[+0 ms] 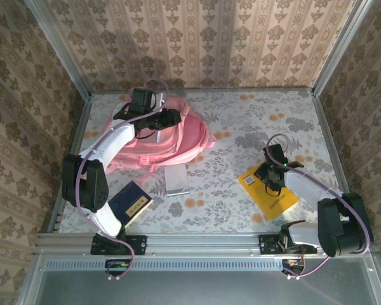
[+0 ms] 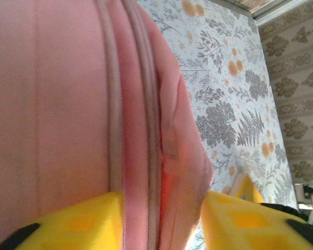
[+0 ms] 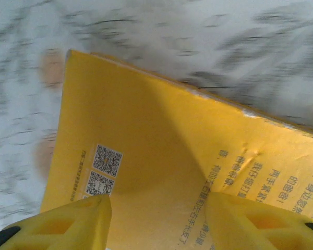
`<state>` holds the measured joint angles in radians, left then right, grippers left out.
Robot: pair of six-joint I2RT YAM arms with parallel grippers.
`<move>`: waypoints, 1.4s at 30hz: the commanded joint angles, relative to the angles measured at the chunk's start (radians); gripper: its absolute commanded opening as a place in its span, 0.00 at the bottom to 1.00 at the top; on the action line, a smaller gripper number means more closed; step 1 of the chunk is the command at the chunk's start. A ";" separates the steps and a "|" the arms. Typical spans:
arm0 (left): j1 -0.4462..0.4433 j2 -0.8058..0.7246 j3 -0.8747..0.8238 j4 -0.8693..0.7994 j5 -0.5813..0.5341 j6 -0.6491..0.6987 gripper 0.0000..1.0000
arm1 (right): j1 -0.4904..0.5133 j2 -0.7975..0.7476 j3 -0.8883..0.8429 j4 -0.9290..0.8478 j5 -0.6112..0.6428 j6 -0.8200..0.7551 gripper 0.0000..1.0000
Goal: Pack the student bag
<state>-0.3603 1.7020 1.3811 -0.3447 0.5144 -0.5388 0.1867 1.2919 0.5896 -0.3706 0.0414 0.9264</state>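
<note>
The student bag (image 1: 171, 143), a big pink backpack, lies at the back left of the table. My left gripper (image 1: 164, 119) is over its top and is opening around a raised fold of pink fabric beside the zipper (image 2: 151, 130). The fabric fills the gap between the yellow fingers (image 2: 83, 221). My right gripper (image 1: 269, 183) stands open just above a yellow book (image 1: 270, 194). In the right wrist view the book's cover (image 3: 161, 146), printed with QR codes, lies between and under the spread fingertips (image 3: 78, 219) of the gripper (image 3: 159, 200).
A dark blue book (image 1: 131, 203) lies near the left arm's base. A small grey-white flat item (image 1: 176, 180) sits in front of the bag. Metal rails (image 1: 197, 240) frame the table, with patterned walls close on three sides.
</note>
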 commanded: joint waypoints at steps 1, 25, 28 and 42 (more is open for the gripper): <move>-0.001 -0.007 0.008 -0.021 -0.029 0.012 0.53 | 0.059 0.058 -0.045 0.142 -0.246 0.064 0.54; -0.322 -0.114 -0.057 -0.159 -0.045 0.065 0.63 | 0.036 -0.047 0.045 0.175 -0.066 -0.058 0.61; -0.389 -0.082 -0.108 -0.161 -0.028 0.071 0.63 | 0.016 0.013 0.063 0.183 -0.030 -0.029 0.61; -0.493 0.078 -0.229 -0.208 0.005 0.171 0.65 | 0.011 0.146 0.084 0.156 -0.065 -0.033 0.63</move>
<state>-0.8440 1.7401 1.1610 -0.5453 0.4820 -0.4007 0.2024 1.4487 0.6918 -0.1913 -0.0147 0.8955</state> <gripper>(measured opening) 0.646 0.633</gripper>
